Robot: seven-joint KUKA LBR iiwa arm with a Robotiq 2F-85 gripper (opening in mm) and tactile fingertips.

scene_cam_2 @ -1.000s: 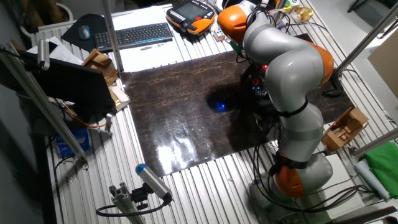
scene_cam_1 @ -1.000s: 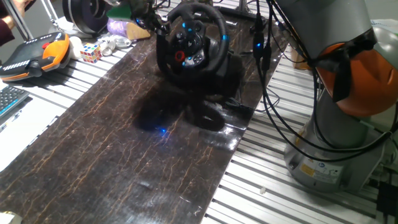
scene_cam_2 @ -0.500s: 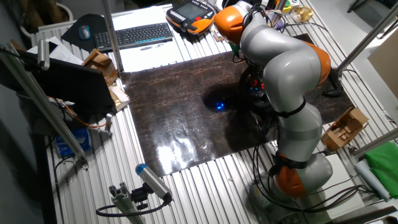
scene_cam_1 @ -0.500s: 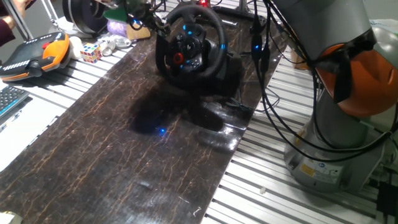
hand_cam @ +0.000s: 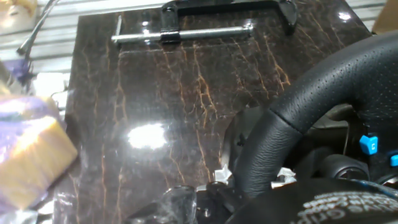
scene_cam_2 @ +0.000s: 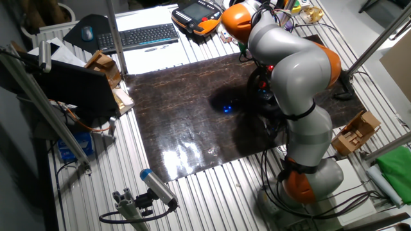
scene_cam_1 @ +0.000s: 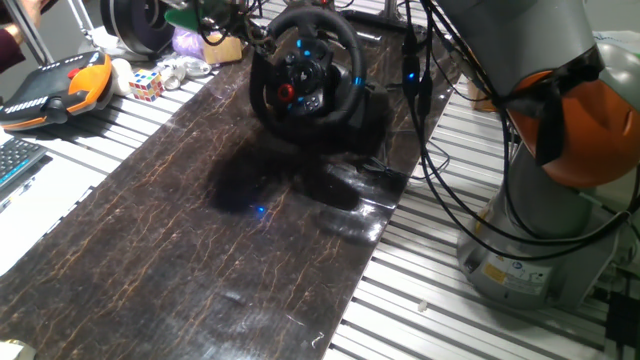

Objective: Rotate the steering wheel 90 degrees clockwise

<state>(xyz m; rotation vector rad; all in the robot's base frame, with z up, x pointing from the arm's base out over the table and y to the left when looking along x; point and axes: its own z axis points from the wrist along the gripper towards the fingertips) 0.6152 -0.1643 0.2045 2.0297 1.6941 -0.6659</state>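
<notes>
Wheel [scene_cam_1: 305,75] sat at far end of bench [scene_cam_1: 200,260], rim facing the fixed cam, hub w/ red button [scene_cam_1: 287,91] at approx 8 o'clock of hub centre and blue-lit buttons above it. Base behind, toward 3 o'clock. In the other fixed view, wheel [scene_cam_2: 262,86] was mostly hidden by the arm [scene_cam_2: 292,64]; only a dark sliver w/ a red light showed.

End effector [scene_cam_1: 238,30] was at approx 10 o'clock of the rim, close against it, in clutter. Hand view: rim [hand_cam: 323,93] filled lower right, stitched leather very close, blue buttons at 3 o'clock edge. A clamp [hand_cam: 205,25] lay at 12 o'clock on the bench. Fingers most likely clenched on rim, not released.

Judgement: step in hand = the turn itself or the grip just ahead of it. Hub looked tilted, not level, so rotation prob. partway; can't say how far w/o a ref mark.

Next move (est.): carry the contact point along an arc clockwise about the hub axis, keeping radius const. Straight push would slip off the rim. Cables [scene_cam_1: 430,120] hung near base, so watch for snag.
</notes>
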